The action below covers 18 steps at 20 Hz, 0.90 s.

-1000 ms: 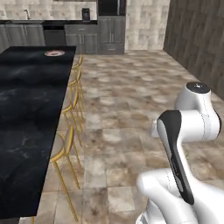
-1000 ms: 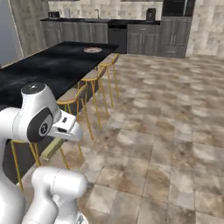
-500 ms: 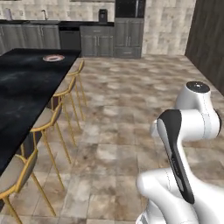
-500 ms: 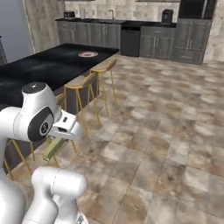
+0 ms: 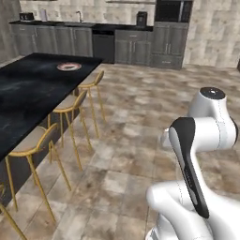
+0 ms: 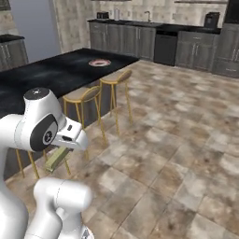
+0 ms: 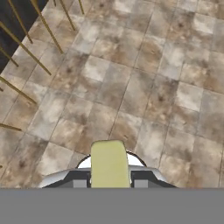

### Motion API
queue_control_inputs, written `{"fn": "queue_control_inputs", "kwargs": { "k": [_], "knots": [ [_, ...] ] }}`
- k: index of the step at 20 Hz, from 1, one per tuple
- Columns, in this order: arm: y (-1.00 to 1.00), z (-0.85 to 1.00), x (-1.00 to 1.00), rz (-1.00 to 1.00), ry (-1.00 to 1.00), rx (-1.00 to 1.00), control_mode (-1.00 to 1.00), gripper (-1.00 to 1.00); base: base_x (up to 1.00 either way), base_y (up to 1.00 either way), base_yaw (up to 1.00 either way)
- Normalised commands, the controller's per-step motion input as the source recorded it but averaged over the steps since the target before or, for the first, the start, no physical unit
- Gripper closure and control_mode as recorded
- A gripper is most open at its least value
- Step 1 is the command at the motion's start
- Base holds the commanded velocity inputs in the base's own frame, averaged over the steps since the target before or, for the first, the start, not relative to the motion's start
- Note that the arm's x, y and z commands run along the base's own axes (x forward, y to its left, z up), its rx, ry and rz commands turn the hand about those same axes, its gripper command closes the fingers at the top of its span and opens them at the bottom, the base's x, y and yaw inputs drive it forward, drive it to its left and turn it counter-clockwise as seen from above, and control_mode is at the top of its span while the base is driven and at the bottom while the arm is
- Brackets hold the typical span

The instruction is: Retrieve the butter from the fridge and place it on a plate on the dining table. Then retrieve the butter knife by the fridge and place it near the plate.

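1. Left base view: I see my arm folded up at the lower right, over the tiled floor (image 5: 136,117). The dining table (image 5: 33,89) runs along the left with its glossy black top, and the plate (image 5: 69,67) sits flat near its far end, well ahead of and to the left of where my hand hangs. Yellow-legged stools (image 5: 70,105) line the table's near edge. Grey cabinets (image 5: 136,44) and a dark counter close off the back wall.

2. Right base view: the gripper (image 6: 59,155) hangs low beside my arm's big white joint, and I see the butter (image 6: 57,158) as a slim olive-yellow stick jutting out from under the hand, tilted down toward the floor. The dining table stretches away on the left of the jaws, its nearest stool just beyond them. The plate lies on the tabletop far ahead of the jaws, well apart from the butter. The jaws themselves are hidden by the hand here, so I cannot read their gap from this side.

3. Hand view: I look down along the jaws at the tiled floor. The butter stands straight up between the two dark finger tips (image 7: 78,181), which press against its sides; the jaws are clamped on it. Yellow stool legs (image 7: 26,39) and a strip of the dark table base cross the corner up and left of the jaws.
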Motion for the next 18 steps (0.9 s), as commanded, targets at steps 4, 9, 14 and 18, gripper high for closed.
{"fn": "queue_control_inputs", "kwargs": {
  "k": [4,9,14,18],
  "knots": [
    [0.0,0.0,0.0,0.0,0.0,0.0,1.0,1.0,1.0,-1.0,0.35],
    [0.0,0.0,0.0,0.0,0.0,0.0,1.0,1.0,1.0,-1.0,0.34],
    [0.0,0.0,0.0,0.0,0.0,0.0,1.0,1.0,1.0,-1.0,0.34],
    [0.0,0.0,0.0,0.0,0.0,0.0,1.0,1.0,1.0,-1.0,0.33]
  ]
}}
